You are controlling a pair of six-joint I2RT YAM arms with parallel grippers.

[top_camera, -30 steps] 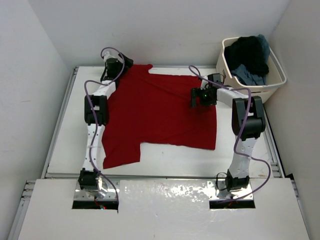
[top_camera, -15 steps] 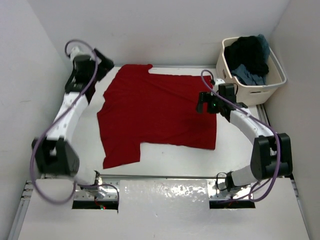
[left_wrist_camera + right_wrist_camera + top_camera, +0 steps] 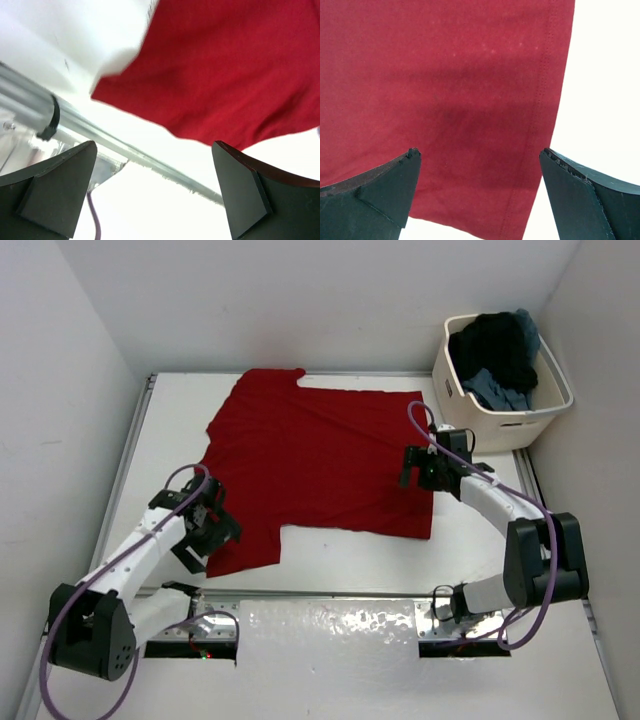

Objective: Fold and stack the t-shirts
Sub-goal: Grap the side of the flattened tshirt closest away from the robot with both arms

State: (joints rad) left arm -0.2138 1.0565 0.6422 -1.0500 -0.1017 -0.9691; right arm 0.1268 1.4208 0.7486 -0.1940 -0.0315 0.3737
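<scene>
Red t-shirt (image 3: 320, 465) lies spread flat on the white table (image 3: 330, 560). It is a soft matt knit with faint creases, and one short sleeve juts out at the near left.

The left gripper (image 3: 218, 528) hangs by that sleeve. Its two dark wedge-shaped fingers (image 3: 55, 190) are spread as wide as they go, with nothing held between them. Ahead of the fingertips lies the sleeve's blunt corner. Closer in, a strip of brushed metal rail (image 3: 30, 97) runs slantwise across the gap, with bare white surface on either side of it.

The right gripper (image 3: 412, 468) is likewise fully spread and empty, poised above the shirt's right side. Red cloth fills most of the gap between its fingers (image 3: 370, 197). The straight hemmed edge (image 3: 540, 115), marked by a double row of stitching, runs just inside the right-hand finger, with white table beyond it. A soft shadow darkens the weave ahead of the fingertips.

Off to the far right of that gripper stands a cream plastic tub (image 3: 505, 425) with a rounded rectangular rim. It holds a crumpled black shirt (image 3: 492, 345) and a bunched blue-grey shirt (image 3: 497, 390).
</scene>
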